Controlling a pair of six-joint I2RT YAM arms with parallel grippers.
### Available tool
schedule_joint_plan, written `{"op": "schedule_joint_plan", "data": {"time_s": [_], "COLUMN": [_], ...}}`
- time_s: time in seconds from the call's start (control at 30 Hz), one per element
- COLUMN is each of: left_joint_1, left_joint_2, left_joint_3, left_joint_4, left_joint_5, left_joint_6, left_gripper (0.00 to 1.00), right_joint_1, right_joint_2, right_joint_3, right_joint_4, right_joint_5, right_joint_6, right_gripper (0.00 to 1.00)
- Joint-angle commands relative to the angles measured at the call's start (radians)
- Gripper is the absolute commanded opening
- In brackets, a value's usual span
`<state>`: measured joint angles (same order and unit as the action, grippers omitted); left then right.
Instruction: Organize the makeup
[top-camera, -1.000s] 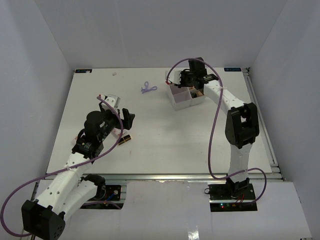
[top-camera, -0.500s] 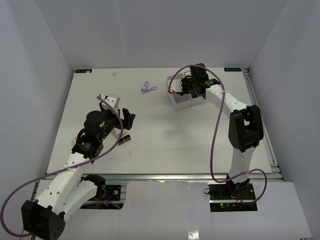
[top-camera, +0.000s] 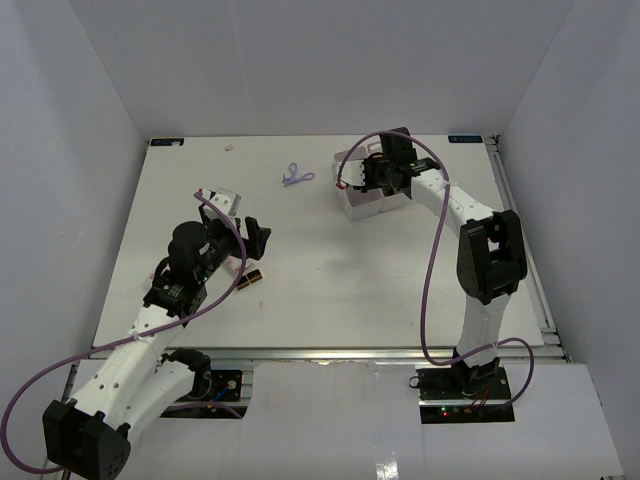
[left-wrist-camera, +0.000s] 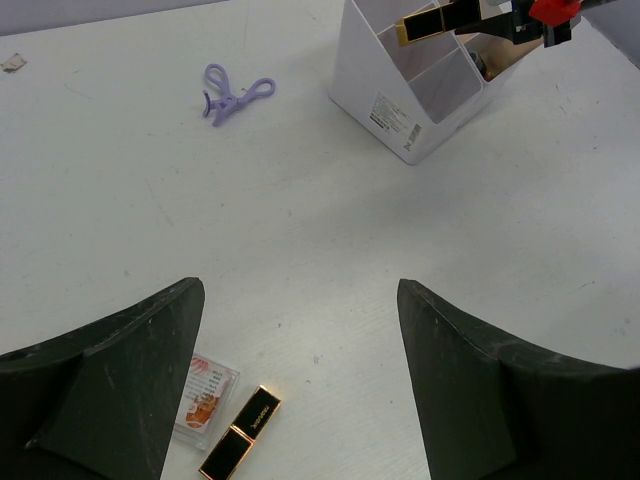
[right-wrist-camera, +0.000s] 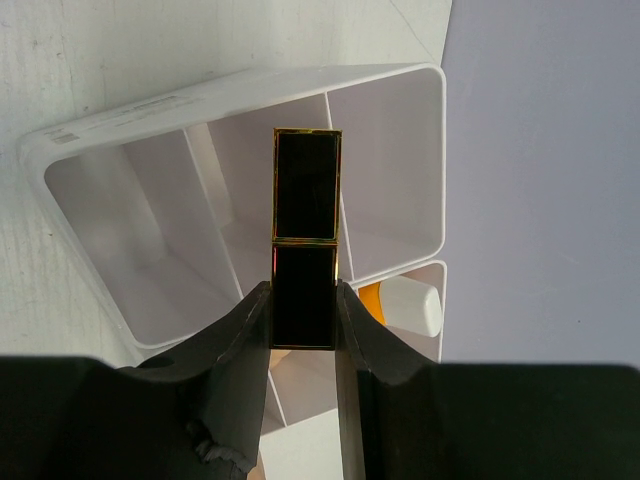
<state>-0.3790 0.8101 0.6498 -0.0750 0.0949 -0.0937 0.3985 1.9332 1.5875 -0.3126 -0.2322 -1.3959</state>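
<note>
Since a second ago the right hand (right-wrist-camera: 303, 300) has come a little nearer and lower, over the open top of the box (left-wrist-camera: 385, 92). Over the last half second it has not shifted. The left hand (left-wrist-camera: 298, 295), the box and the loose things on the desk (left-wrist-camera: 330, 230) lie as they did.

The right hand is closed partway, its two fingers pinching the base of the held lipstick (right-wrist-camera: 307, 185). The lipstick sticks straight out from the fingers above the box, with its cap end over the dividers. Whether it touches the rim cannot be told. The left hand is spread wide with nothing in it, hanging over the near left of the desk.

Count:
- Lipsticks, two: the held one at the far right, and the loose lipstick (left-wrist-camera: 240, 432) lying flat at the near left, below the left hand.
- Clear pinkish packet (left-wrist-camera: 206, 398), one, just left of the loose lipstick and very close to it.
- Lilac clip (left-wrist-camera: 232, 95), one, at the far middle, well left of the box.
- Orange, white-capped tube (right-wrist-camera: 402, 304), one, inside a box compartment.
- Box, one, with at least five compartments, at the far right.
- A small pale scrap (left-wrist-camera: 12, 63), one, at the far left.
</note>
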Motion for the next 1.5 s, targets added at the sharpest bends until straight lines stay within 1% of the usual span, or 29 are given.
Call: {"op": "schedule_joint_plan", "data": {"time_s": [0.0, 0.2, 0.3, 0.47, 0.57, 0.67, 0.8, 0.9, 0.97, 1.07, 1.1, 1.17, 1.23, 1.27, 1.33, 1.4, 1.47], "left_joint_1": [0.004, 0.003, 0.003, 0.003, 0.003, 0.003, 0.003, 0.003, 0.004, 0.003, 0.003, 0.003, 0.003, 0.003, 0.003, 0.002, 0.003], "left_joint_2": [-0.002, 0.003, 0.005, 0.010, 0.012, 0.016, 0.022, 0.031, 0.043, 0.067, 0.079, 0.114, 0.149, 0.166, 0.226, 0.275, 0.338], "left_joint_3": [0.032, 0.033, 0.034, 0.033, 0.033, 0.032, 0.032, 0.031, 0.032, 0.035, 0.038, 0.048, 0.058, 0.072, 0.099, 0.138, 0.182], "left_joint_4": [0.003, 0.004, 0.004, 0.003, 0.003, 0.004, 0.004, 0.004, 0.003, -0.003, -0.008, -0.023, -0.039, -0.058, -0.097, -0.153, -0.240], "left_joint_5": [0.023, 0.028, 0.029, 0.031, 0.033, 0.037, 0.047, 0.062, 0.076, 0.108, 0.118, 0.132, 0.134, 0.128, 0.131, 0.124, 0.078], "left_joint_6": [0.008, 0.008, 0.009, 0.009, 0.009, 0.011, 0.013, 0.016, 0.017, 0.017, 0.016, 0.011, -0.003, -0.014, -0.052, -0.086, -0.128], "left_gripper": [0.89, 0.89, 0.89, 0.89, 0.89, 0.89, 0.89, 0.89, 0.89, 0.89, 0.89, 0.89, 0.89, 0.89, 0.87, 0.85, 0.85], "right_joint_1": [-0.006, -0.006, -0.006, -0.006, -0.006, -0.007, -0.009, -0.015, -0.019, -0.022, -0.023, -0.024, -0.024, -0.024, -0.023, -0.024, -0.026], "right_joint_2": [0.009, 0.021, 0.030, 0.049, 0.051, 0.046, 0.026, 0.004, -0.027, -0.120, -0.161, -0.252, -0.337, -0.378, -0.482, -0.546, -0.621], "right_joint_3": [0.011, 0.014, 0.020, 0.033, 0.035, 0.026, 0.016, 0.015, 0.009, -0.021, -0.034, -0.082, -0.163, -0.250, -0.356, -0.451, -0.542], "right_joint_4": [0.004, 0.003, 0.004, 0.006, 0.008, 0.019, 0.034, 0.039, 0.036, 0.004, -0.015, -0.075, -0.147, -0.165, -0.194, -0.241, -0.253], "right_joint_5": [0.008, 0.018, 0.024, 0.028, 0.029, 0.037, 0.036, 0.024, -0.002, -0.074, -0.121, -0.284, -0.520, -0.603, -0.718, -0.836, -0.873], "right_joint_6": [-0.014, -0.015, -0.015, -0.011, -0.009, -0.004, 0.010, 0.043, 0.099, 0.218, 0.274, 0.406, 0.487, 0.505, 0.515, 0.503, 0.497], "right_gripper": [0.21, 0.24, 0.27, 0.35, 0.37, 0.46, 0.53, 0.56, 0.57, 0.59, 0.60, 0.61, 0.63, 0.64, 0.64, 0.65, 0.65]}}
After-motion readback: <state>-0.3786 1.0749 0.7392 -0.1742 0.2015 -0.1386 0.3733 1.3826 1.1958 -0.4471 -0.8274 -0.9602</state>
